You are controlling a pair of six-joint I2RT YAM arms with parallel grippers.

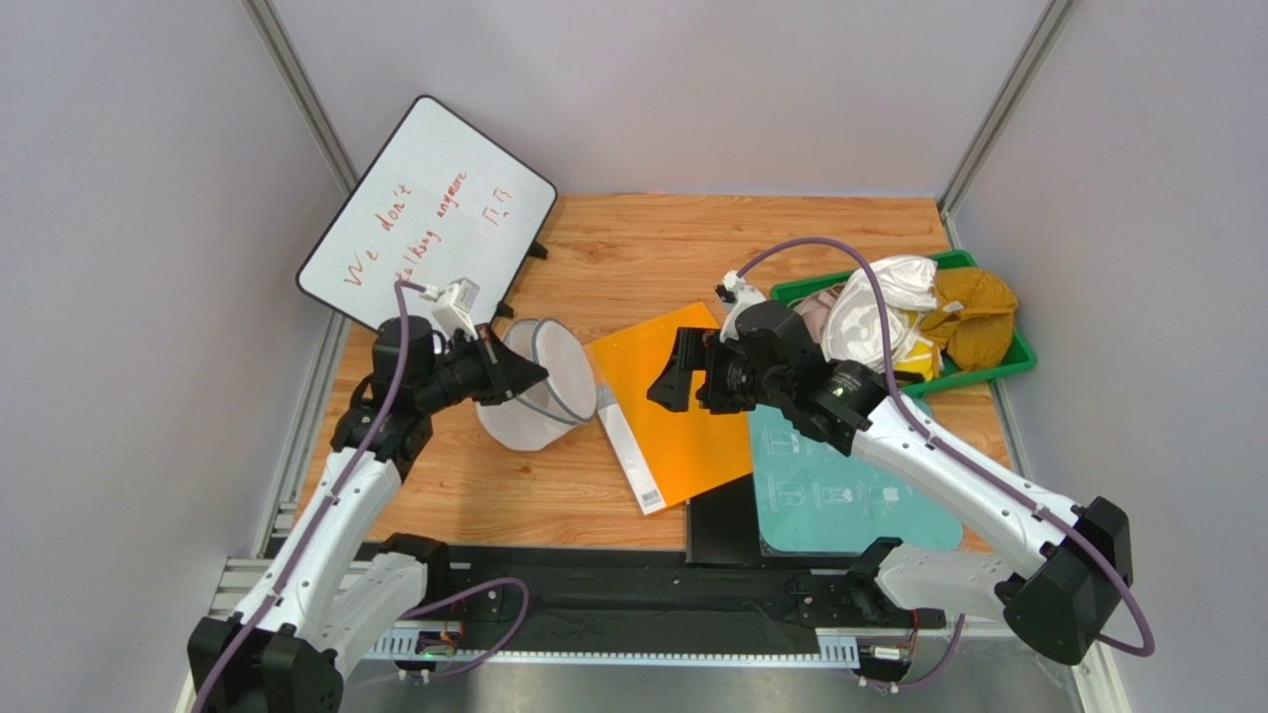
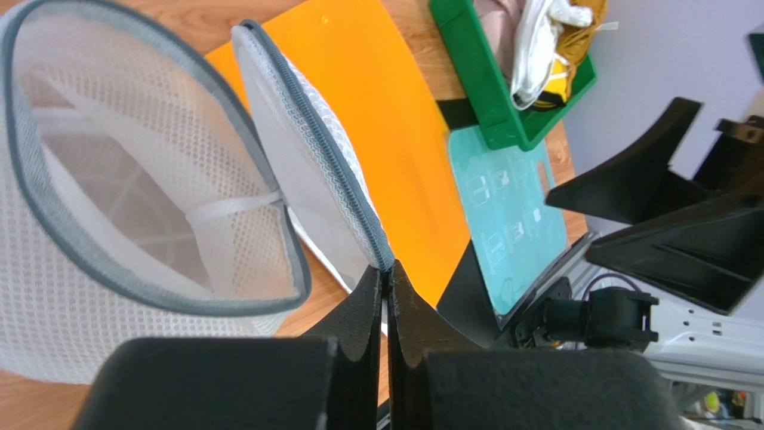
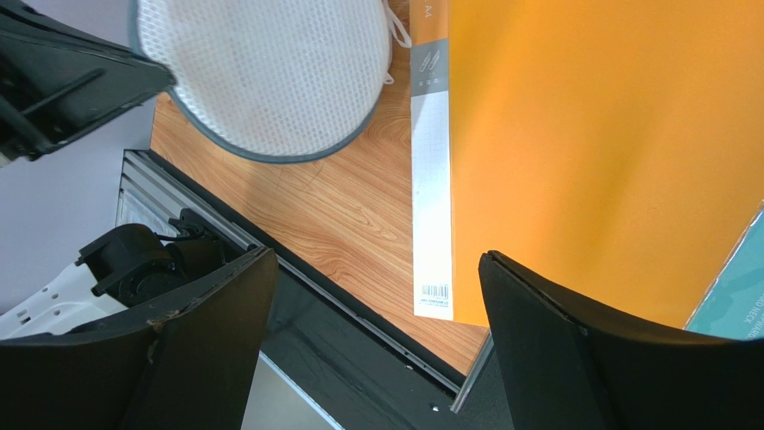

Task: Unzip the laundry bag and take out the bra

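Observation:
The laundry bag [image 1: 524, 404] stands upright on the wooden table, its mouth open and its round lid [image 2: 296, 152] swung out. The left wrist view shows the bag's inside [image 2: 117, 206] holding only a white strap. My left gripper [image 2: 386, 278] is shut on the lid's zipper edge; in the top view it [image 1: 518, 372] is at the bag's upper rim. The mustard-brown bra [image 1: 982, 315] lies in the green tray [image 1: 975, 375] at the right, also visible in the left wrist view [image 2: 587, 13]. My right gripper [image 3: 377, 260] is open and empty above the orange folder [image 1: 685, 401], right of the bag [image 3: 269, 72].
A whiteboard [image 1: 432, 216] leans at the back left. The green tray also holds a white cloth [image 1: 871, 312] and a bright yellow piece. A teal mat [image 1: 834, 490] on a black board lies near the front right. The black base rail runs along the near edge.

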